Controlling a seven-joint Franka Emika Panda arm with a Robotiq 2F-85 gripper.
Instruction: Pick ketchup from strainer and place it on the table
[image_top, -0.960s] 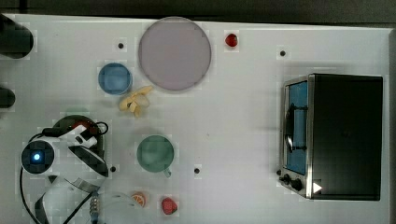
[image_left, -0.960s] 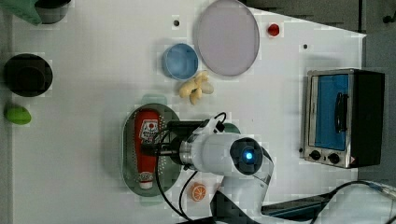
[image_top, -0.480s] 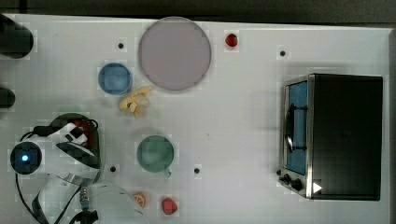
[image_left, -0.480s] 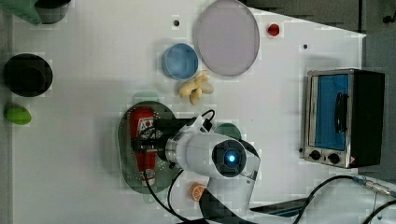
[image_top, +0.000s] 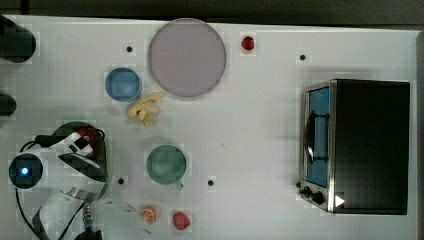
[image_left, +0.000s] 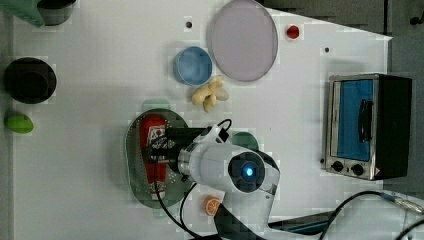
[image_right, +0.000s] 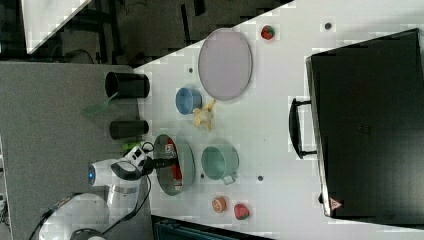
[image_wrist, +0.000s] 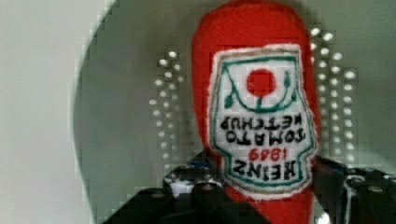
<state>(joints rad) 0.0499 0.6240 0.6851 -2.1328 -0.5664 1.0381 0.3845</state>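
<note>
The ketchup (image_wrist: 261, 116), a red bottle with a white-and-red label, lies flat in the pale green strainer (image_wrist: 126, 116). My gripper (image_wrist: 268, 186) straddles the bottle's lower body, with a dark finger (image_wrist: 205, 186) pressed against each side. In the left view the ketchup (image_left: 152, 145) lies lengthwise in the oval strainer (image_left: 132, 165), and the gripper (image_left: 157, 150) reaches over it from the left view's right. The top view shows the arm covering most of the strainer (image_top: 70, 126), with a bit of red ketchup (image_top: 85, 134) visible. The white table (image_top: 250, 125) lies all around.
A green cup (image_top: 166, 164) stands close to the strainer on the top view's right. Beyond are a banana (image_top: 145, 109), a blue bowl (image_top: 123, 84) and a grey plate (image_top: 186, 57). A toaster oven (image_top: 360, 145) sits far right. An orange slice (image_top: 147, 214) and a strawberry (image_top: 181, 220) lie near the front edge.
The arm has shifted toward the top view's left, over the strainer. The fingers have narrowed from wide open until they press the ketchup's sides.
</note>
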